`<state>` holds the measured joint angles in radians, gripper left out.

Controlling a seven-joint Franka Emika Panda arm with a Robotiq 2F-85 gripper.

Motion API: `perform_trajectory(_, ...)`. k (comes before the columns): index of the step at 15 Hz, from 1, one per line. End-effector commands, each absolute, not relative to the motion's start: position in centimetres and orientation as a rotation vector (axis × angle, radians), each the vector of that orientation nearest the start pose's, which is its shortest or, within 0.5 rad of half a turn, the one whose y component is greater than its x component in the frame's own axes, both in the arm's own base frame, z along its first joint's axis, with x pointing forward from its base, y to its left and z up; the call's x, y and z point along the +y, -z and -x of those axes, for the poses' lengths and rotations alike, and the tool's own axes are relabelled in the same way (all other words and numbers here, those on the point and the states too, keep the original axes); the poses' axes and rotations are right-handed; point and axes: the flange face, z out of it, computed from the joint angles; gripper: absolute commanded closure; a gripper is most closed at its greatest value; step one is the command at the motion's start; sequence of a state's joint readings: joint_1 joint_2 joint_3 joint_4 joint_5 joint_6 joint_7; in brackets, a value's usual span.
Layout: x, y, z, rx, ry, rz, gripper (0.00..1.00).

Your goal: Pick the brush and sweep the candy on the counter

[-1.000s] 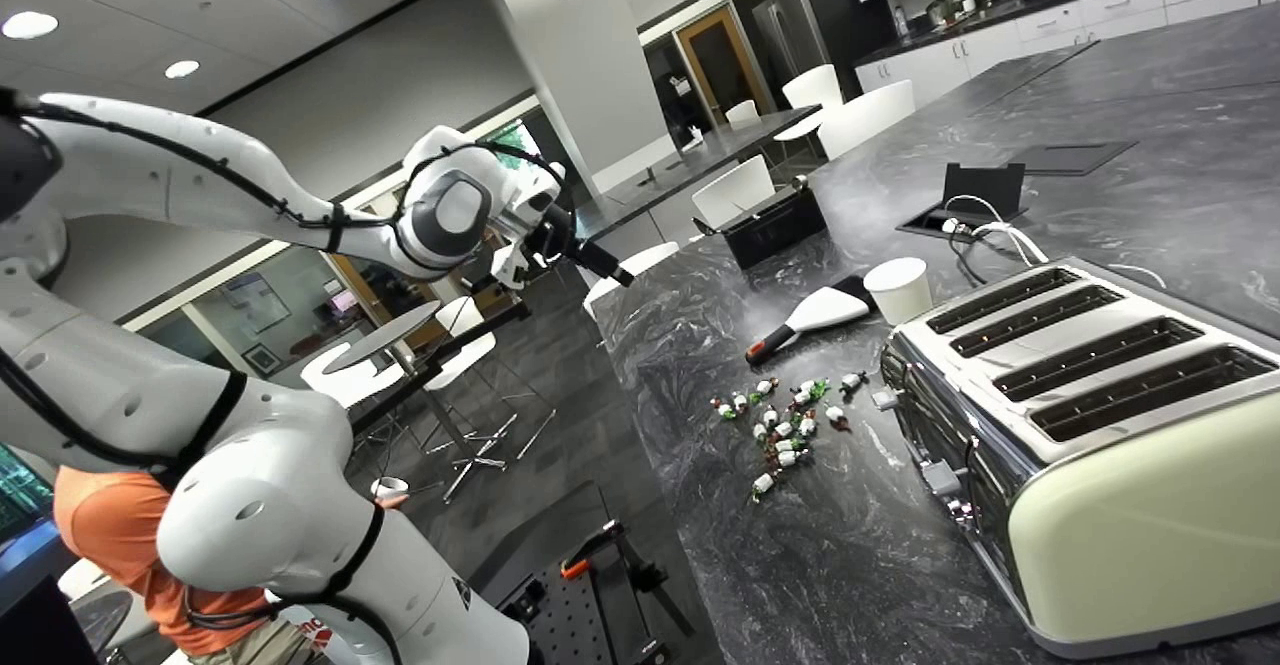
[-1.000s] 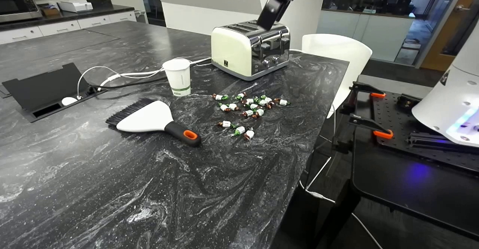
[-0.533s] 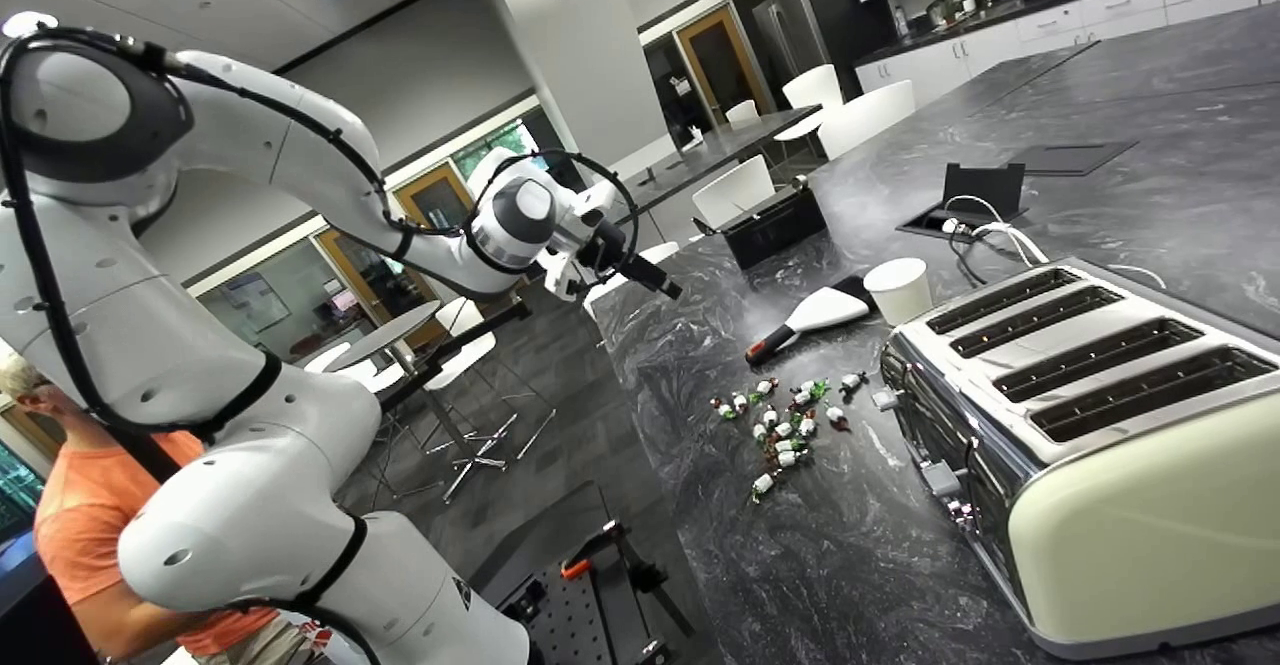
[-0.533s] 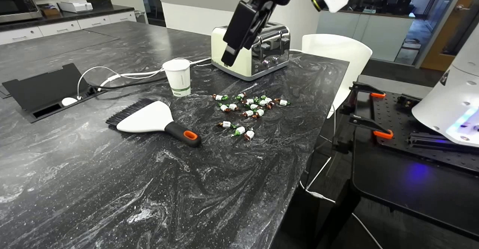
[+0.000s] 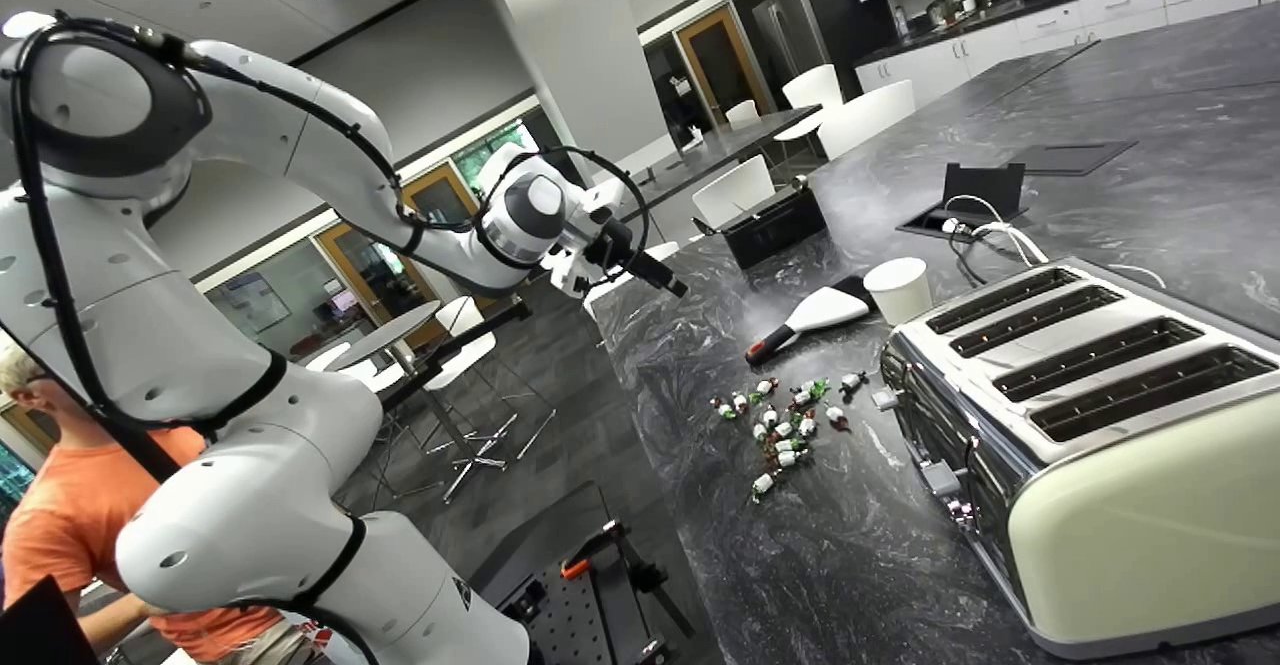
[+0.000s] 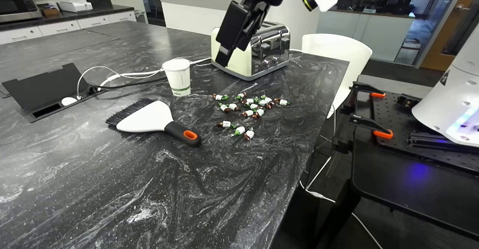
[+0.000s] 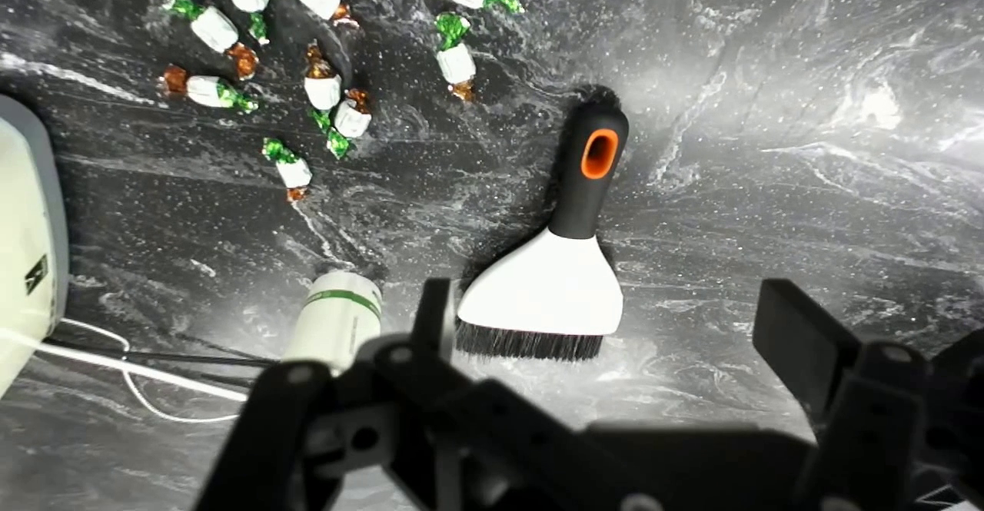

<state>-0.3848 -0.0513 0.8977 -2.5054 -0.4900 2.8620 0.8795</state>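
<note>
The brush, with a white head [image 7: 550, 288], black bristles and a dark handle with an orange-rimmed hole, lies flat on the dark veined counter [image 6: 209, 189]. It also shows in both exterior views [image 5: 830, 308] [image 6: 149, 118]. The candy [image 7: 323, 92], several small white pieces with green and brown twisted ends, lies scattered beyond the handle, at upper left in the wrist view. It shows in both exterior views [image 5: 785, 445] [image 6: 258, 112]. My gripper [image 7: 603, 303] is open and empty, its fingers wide apart. It hovers above the counter, apart from the brush, in both exterior views [image 5: 678, 290] [image 6: 232, 52].
A white paper cup [image 6: 177, 76] stands near the brush head and candy. The cream toaster [image 5: 1130, 525] stands beside the candy. White and black cables run to an open pop-up outlet [image 6: 45, 88]. A black box [image 5: 775, 225] sits at the counter's edge.
My arm has swung forward and the gripper has come lower over the counter, mostly in the earlier half second, then only slightly. The brush, candy and cup have not moved.
</note>
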Motion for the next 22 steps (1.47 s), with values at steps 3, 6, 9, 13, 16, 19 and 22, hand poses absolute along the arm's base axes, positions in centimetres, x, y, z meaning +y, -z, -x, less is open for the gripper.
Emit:
perform_trajectory(3, 27.7, -32.6, -43.7, 0.082, 0.734, 3.173, 0.00)
perform_trajectory(6, 30.1, -30.0, -44.9, 0.059, 0.711, 3.195, 0.00)
perform_trajectory(9, 32.3, -26.1, -45.8, 0.011, 0.605, 3.184, 0.00)
perform_trajectory(13, 34.9, -20.0, -48.2, 0.030, 0.491, 3.152, 0.00)
perform_trajectory(16, 36.1, -17.3, -50.6, 0.142, 0.541, 3.072, 0.00)
perform_trajectory(19, 36.8, -15.9, -52.2, 0.250, 0.585, 3.005, 0.00)
perform_trajectory(22, 36.6, -16.4, -53.4, 0.328, 0.663, 2.979, 0.00)
